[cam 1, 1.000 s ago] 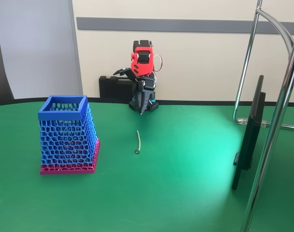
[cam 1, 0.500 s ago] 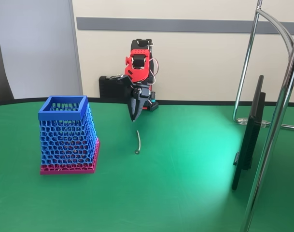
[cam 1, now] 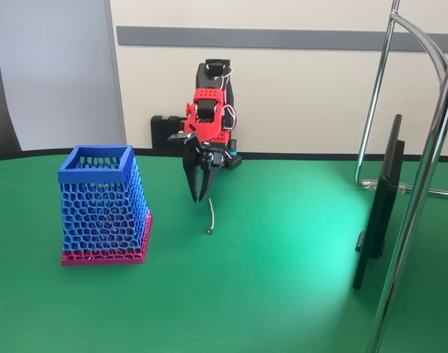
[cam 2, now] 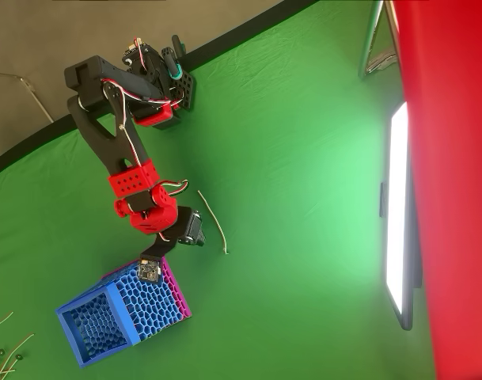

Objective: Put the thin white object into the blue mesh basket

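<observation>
One thin white object [cam 1: 210, 216] lay flat on the green table [cam 1: 282, 279], right of the blue mesh basket [cam 1: 102, 206]. Just behind it hung the gripper [cam 1: 200, 197], tips down, fingers slightly parted, holding nothing, not touching.

In the overhead view the gripper's [cam 2: 180, 234] fingertips are plainly visible. The chrome stand [cam 1: 422, 176] and several thin white strips [cam 2: 1, 352] are cut off by picture edges.
</observation>
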